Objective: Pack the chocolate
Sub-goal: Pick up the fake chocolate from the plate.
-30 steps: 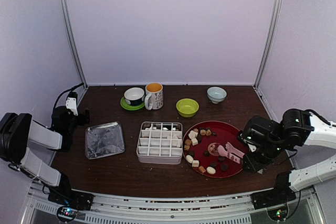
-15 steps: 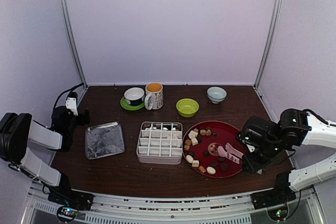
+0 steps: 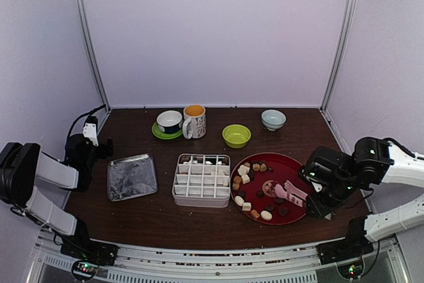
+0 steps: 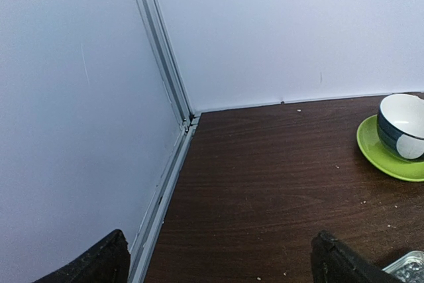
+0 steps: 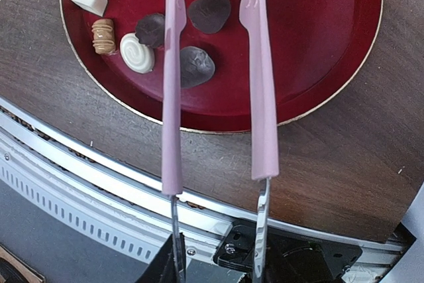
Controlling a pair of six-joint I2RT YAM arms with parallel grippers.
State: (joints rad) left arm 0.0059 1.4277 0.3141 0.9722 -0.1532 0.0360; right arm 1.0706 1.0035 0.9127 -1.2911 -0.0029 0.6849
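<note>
pink tongs (image 5: 256, 97) in right claw (image 3: 313, 198), over chocolate (image 5: 196, 65)

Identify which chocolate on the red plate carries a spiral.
The white round piece near the red plate's rim; beside it lie a ridged tan piece and dark lumps.

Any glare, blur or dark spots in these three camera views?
Top external view: soft even light, sheen on the foil tray, chocolate too small for detail. Left wrist view: sharp table, end effector fingers nearly black. Right wrist view: pink tongs crisp, no harsh glare.
</note>
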